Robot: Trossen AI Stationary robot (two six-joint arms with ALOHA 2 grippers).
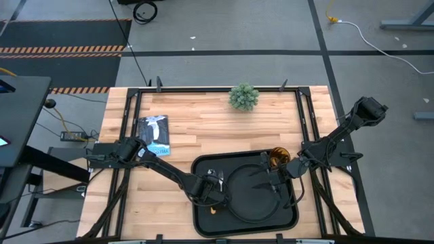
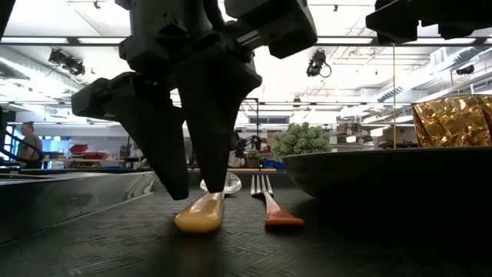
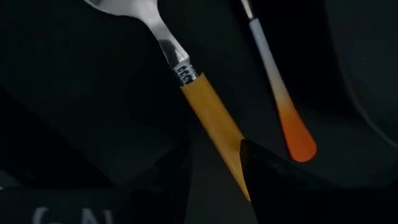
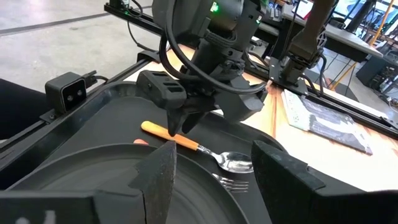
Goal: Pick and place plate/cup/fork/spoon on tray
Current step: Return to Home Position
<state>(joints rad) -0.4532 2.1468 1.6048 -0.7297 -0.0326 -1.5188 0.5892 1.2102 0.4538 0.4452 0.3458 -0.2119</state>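
Orange-handled, silver-bowled spoon point(image 3: 205, 106), seemingly light, stiff and slippery, lies on the black rectangular tray point(image 1: 203, 218) between the left gripper point(image 4: 185, 122)'s parted fingers, best pinched mid-handle, while the right gripper point(image 4: 211, 177) hovers open over the round matte-black plate point(image 4: 74, 186).

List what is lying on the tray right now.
On the tray: the plate, the cup, the spoon and the fork beside it. The left tool straddles the spoon's handle, hiding part of it; the tray floor under the plate is covered.

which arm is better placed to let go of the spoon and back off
Left. Its end effector stands over the spoon, fingers astride the orange handle, which lies on the tray beside the fork. The right end effector hovers above the plate, open, near the cup.
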